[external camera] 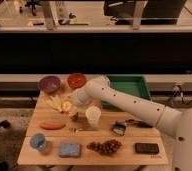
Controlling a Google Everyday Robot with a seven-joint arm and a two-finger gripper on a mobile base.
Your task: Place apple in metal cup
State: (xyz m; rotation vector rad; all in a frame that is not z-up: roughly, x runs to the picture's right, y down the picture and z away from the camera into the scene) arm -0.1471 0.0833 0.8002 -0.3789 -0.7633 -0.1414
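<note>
The apple [66, 106], yellowish with a red blush, is at the left of the wooden table [139, 135], beside the pale banana [54, 102]. My gripper [72, 103] reaches down from the white arm [119, 100] and is right against the apple's right side. The arm's wrist hides where they meet. The metal cup [75, 118], small and dark, stands just below the gripper. It is to the left of the taller white cup [93, 116].
A purple bowl [49, 84] and a red bowl [76, 80] stand at the back left, and a green tray [131, 86] at the back right. A carrot [52, 126], blue cup [37, 141], blue sponge [69, 149], grapes [104, 146] and dark items [145, 148] lie along the front.
</note>
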